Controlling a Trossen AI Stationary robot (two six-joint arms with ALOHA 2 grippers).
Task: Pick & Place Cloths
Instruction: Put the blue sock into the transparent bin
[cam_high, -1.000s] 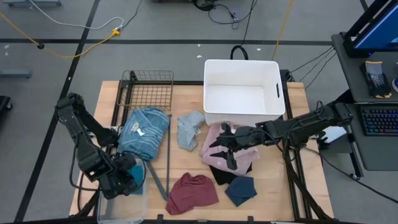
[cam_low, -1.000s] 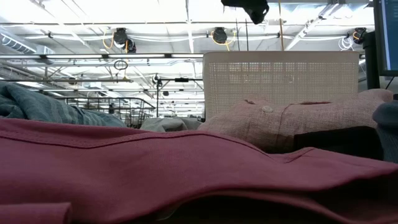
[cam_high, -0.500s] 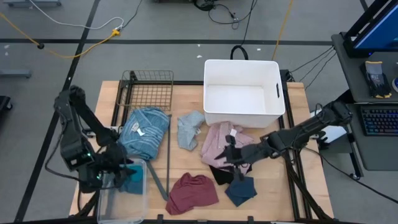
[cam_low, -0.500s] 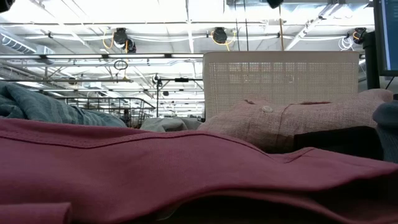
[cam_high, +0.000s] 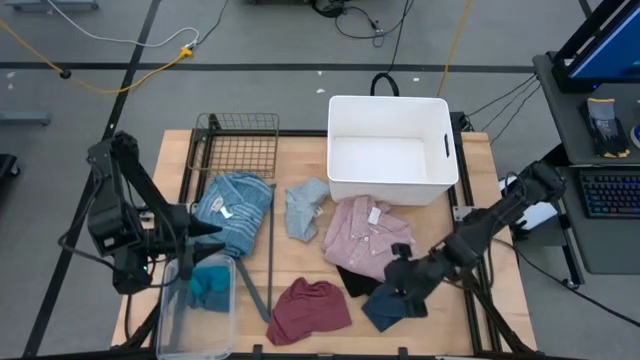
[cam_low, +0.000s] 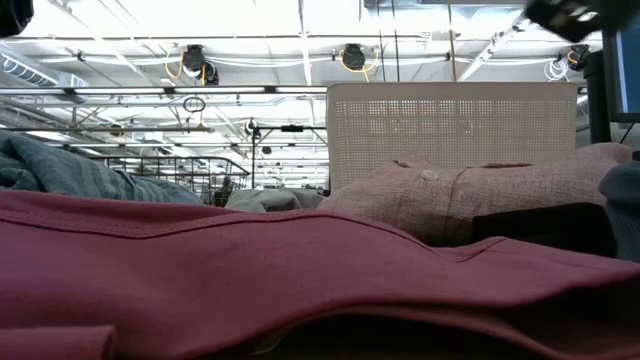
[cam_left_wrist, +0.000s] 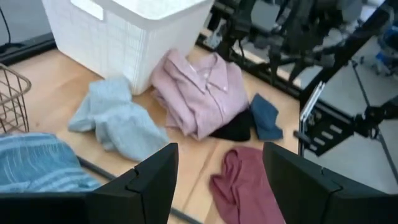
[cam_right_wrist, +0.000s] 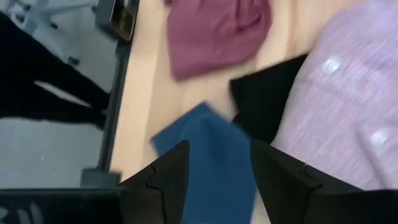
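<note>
seen from above, the left arm is folded at the left edge of the tabletop (cam_high: 300, 285), its elbow raised and its forearm reaching inward. the left pincer (cam_high: 205, 240) hovers between the blue striped top (cam_high: 233, 212) and a clear plastic bin (cam_high: 172, 330) at the front left corner. its two dark fingers (cam_left_wrist: 146, 183) are spread apart and hold nothing. a teal piece (cam_high: 210, 288) lies crumpled inside the clear bin, just below that pincer.

the right arm stretches from the right edge diagonally toward the front middle of the tabletop, bent low. the right pincer (cam_high: 397, 285) sits over the navy piece (cam_high: 385, 308) near the front edge. its fingers (cam_right_wrist: 163, 180) are parted with the navy cloth showing between them; whether they touch the cloth cannot be told, and nothing is lifted.

the pink shirt (cam_high: 365, 232) lies loosely folded just in front of the white tub (cam_high: 392, 148), its collar label facing up. a black piece (cam_high: 355, 281) peeks out from under the shirt's front edge, touching the navy piece. the maroon piece (cam_high: 308, 310) lies bunched near the front edge, left of the navy one. a grey-blue piece (cam_high: 304, 207) sits crumpled between the striped top and the pink shirt. the striped top rests beside the wire basket (cam_high: 240, 145) at the back left. the white tub stands at the back of the tabletop.
</note>
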